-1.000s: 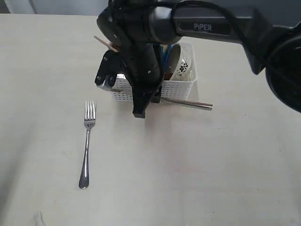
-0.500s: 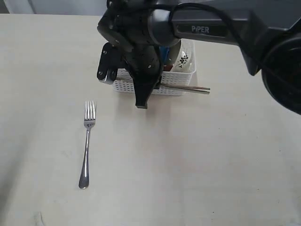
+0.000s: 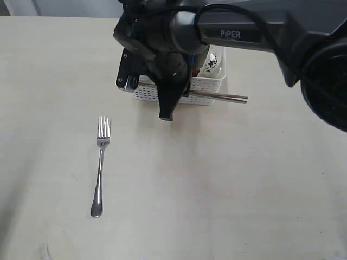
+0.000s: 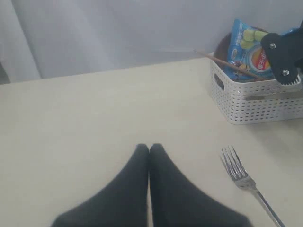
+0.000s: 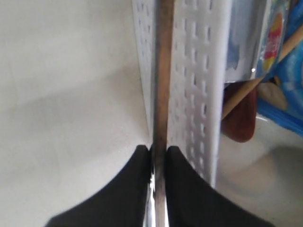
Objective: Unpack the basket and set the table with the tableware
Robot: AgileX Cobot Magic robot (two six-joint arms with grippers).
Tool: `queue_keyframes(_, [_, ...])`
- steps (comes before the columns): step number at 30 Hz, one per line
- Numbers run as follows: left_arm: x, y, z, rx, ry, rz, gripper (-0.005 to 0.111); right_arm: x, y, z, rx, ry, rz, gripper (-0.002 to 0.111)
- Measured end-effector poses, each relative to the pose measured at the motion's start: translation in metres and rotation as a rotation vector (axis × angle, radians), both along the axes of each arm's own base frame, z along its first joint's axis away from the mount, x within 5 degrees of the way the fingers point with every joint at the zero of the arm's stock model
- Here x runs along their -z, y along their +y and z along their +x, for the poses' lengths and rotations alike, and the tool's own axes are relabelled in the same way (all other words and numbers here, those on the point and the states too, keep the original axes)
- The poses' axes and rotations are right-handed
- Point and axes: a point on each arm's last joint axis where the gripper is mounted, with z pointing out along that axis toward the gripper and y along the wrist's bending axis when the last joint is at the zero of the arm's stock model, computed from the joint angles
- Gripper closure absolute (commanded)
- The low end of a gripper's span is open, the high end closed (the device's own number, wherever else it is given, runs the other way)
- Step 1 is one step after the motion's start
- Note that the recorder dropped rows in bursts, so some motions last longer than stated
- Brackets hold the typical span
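the right hand (image 5: 159, 152) is pinching a slim steel piece, by its look a chopstick (image 3: 223, 97), with both fingers pressed flat on its sides. the grip sits toward one end, so in the exterior view most of the chopstick sticks out level toward 3 o'clock. it runs along the outside of the basket (image 3: 209, 85), close against the lattice wall; whether it touches that wall cannot be told. holding it level and clear of the rim is probably meant to get it away without snagging on the holes.

the basket stands at the 12 o'clock side of the worktop (image 3: 244, 189) and is far from unpacked. the bowl (image 3: 212, 67) with its dark mark leans inside at the 3 o'clock end, and the reddish-brown spoon (image 5: 239, 124), a wooden chopstick (image 4: 227, 64) and the blue chips bag (image 4: 251, 52) are in there too.

the fork (image 3: 101, 162) lies flat on the worktop at about 8 o'clock from the basket, well apart, tines toward 12 o'clock. it seems to mark one side of a place setting, so the chopstick likely belongs parallel to it with room left between.

the left hand (image 4: 149, 150) has its fingers pressed together on nothing, well above the worktop.
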Motion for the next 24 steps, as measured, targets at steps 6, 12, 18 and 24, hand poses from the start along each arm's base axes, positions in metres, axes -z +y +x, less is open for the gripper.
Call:
queue_keyframes(6, [0.000,0.000,0.000,0.000,0.000,0.000,0.107,0.003,0.003,-0.008,0.056,0.065,0.039,0.109])
queue_keyframes(12, [0.000,0.000,0.000,0.000,0.000,0.000,0.107,-0.008,0.021,-0.031,0.064,0.065,0.097,0.109])
queue_keyframes(18, [0.000,0.000,0.000,0.000,0.000,0.000,0.107,-0.017,0.050,-0.060,0.113,0.182,0.268,0.109])
queue_keyframes(24, [0.000,0.000,0.000,0.000,0.000,0.000,0.107,-0.023,0.067,-0.070,0.252,0.281,0.450,0.109])
